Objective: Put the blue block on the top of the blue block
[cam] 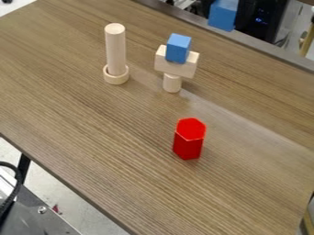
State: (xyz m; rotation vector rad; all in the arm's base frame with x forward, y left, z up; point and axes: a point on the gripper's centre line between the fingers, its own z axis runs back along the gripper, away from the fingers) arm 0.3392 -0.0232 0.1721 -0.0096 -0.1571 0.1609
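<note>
One blue block rests on a pale wooden crosspiece, which is balanced on a short wooden cylinder on the far part of the table. Another blue block shows at the top edge, right of centre, overlapping the table's far border; what supports it is not visible. It is up and to the right of the first blue block, apart from it.
A tall wooden cylinder stands upright in a wooden ring left of the stack. Nearer the camera, a red hexagonal block stands on the brown table. Dark equipment lies beyond the far edge.
</note>
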